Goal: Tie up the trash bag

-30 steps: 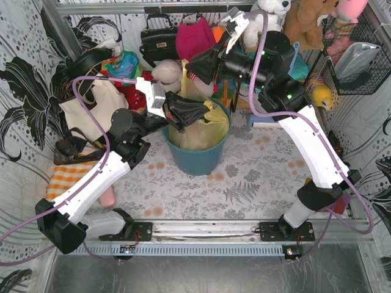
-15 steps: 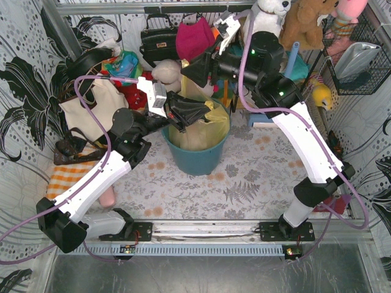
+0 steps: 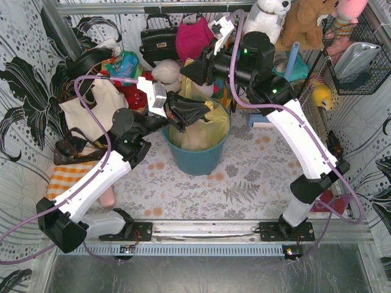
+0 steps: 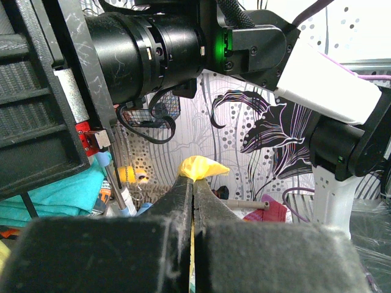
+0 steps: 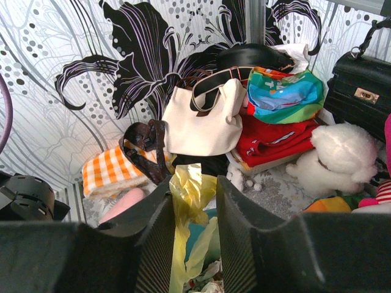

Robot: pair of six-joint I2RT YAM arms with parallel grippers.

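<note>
The yellow trash bag (image 3: 215, 125) sits in a teal bin (image 3: 198, 157) at the table's middle, with white paper showing through it. My left gripper (image 3: 206, 112) hovers over the bin's mouth. In the left wrist view the left gripper (image 4: 193, 180) is shut on one bag flap (image 4: 203, 166), whose tip pokes out past the fingertips. My right gripper (image 3: 185, 72) is above the bin's back rim. In the right wrist view the right gripper (image 5: 194, 184) has its jaws apart, and the other bag flap (image 5: 190, 189) hangs loose between them against the left finger.
A cream tote bag (image 3: 91, 108) and an orange checked cloth (image 3: 66, 174) lie at the left. A black handbag (image 3: 157, 39), a pink bag (image 3: 195, 36) and plush toys (image 3: 305, 21) crowd the back. A wire basket (image 3: 357, 58) hangs at the right.
My right arm has shifted slightly left and down, its gripper staying over the bin's back rim. The left arm and its grip have not moved.
</note>
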